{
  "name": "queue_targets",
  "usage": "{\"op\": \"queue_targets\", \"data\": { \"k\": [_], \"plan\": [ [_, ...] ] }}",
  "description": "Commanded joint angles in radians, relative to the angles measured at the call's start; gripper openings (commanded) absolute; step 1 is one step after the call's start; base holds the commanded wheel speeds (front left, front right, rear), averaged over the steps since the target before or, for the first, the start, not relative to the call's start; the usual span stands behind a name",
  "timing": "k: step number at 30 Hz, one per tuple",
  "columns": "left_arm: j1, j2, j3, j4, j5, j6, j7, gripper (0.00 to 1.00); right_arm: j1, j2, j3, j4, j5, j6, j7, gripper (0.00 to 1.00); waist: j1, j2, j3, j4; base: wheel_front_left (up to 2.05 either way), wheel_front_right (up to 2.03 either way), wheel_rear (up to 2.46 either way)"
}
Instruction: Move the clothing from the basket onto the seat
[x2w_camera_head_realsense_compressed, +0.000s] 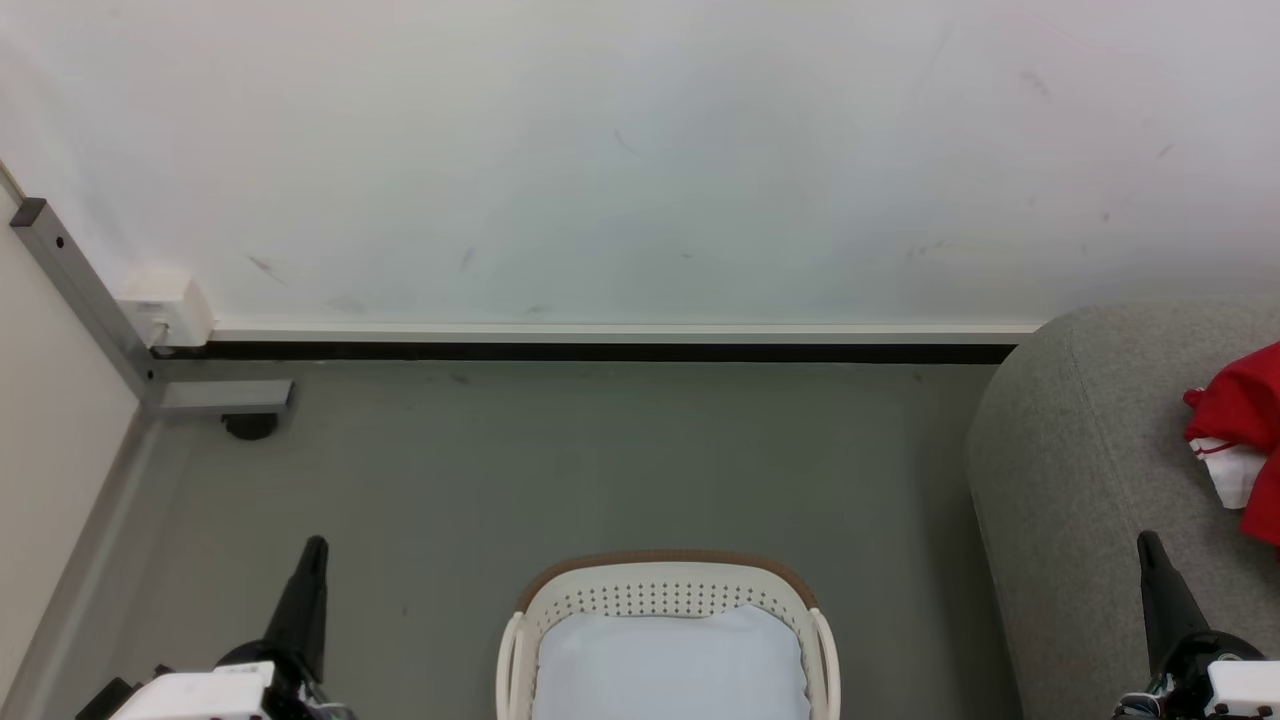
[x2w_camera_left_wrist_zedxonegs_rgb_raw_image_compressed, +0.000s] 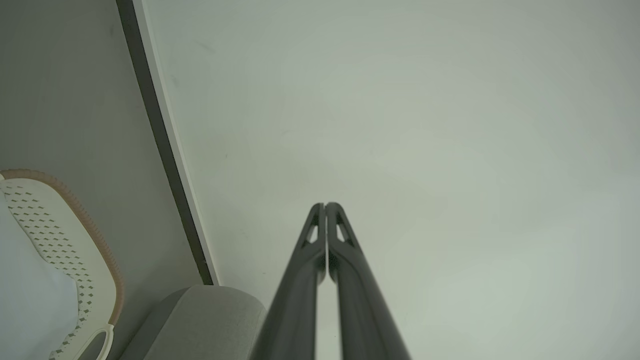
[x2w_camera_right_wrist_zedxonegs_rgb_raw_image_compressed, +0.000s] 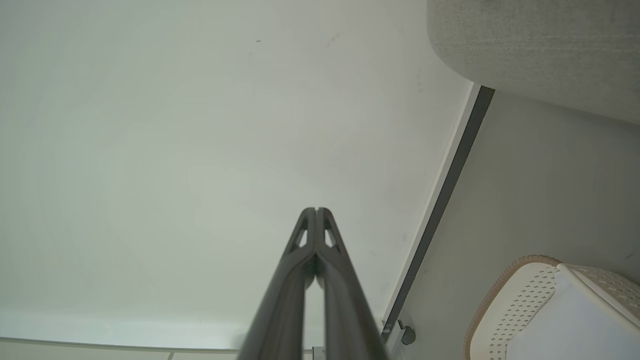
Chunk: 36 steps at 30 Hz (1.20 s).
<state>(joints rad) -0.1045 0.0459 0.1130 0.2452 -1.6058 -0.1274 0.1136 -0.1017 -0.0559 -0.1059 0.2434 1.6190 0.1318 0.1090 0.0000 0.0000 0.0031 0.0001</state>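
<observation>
Red clothing (x2w_camera_head_realsense_compressed: 1245, 400) lay on the grey seat (x2w_camera_head_realsense_compressed: 1080, 450), ahead and right of the nearer right hand (x2w_camera_head_realsense_compressed: 1148, 542); it and the left hand (x2w_camera_head_realsense_compressed: 316, 546), fingers pressed together, held nothing beside the basket (x2w_camera_head_realsense_compressed: 660, 561).

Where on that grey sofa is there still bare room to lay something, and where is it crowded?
The sofa is bare from its rounded corner by the wall up to the red clothing heaped at the picture's right edge; that end is taken. The grey floor between wall, basket and sofa is also bare.
</observation>
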Motion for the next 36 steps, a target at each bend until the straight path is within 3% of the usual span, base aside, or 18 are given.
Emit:
{"op": "queue_targets", "data": {
  "k": [1,36],
  "plan": [
    [-0.009,0.008,0.003,0.001,-0.013,-0.006,0.005,0.0,-0.012,0.001,-0.004,0.003,-0.001,-0.002,0.002,0.0,0.0,0.0,0.0,0.0,0.0,0.0,0.0],
    [-0.008,0.008,0.003,0.001,-0.013,-0.006,0.004,0.0,-0.012,0.003,-0.007,0.003,-0.006,-0.002,0.004,0.0,0.0,0.0,0.0,0.0,0.0,0.0,0.0]
  ]
}}
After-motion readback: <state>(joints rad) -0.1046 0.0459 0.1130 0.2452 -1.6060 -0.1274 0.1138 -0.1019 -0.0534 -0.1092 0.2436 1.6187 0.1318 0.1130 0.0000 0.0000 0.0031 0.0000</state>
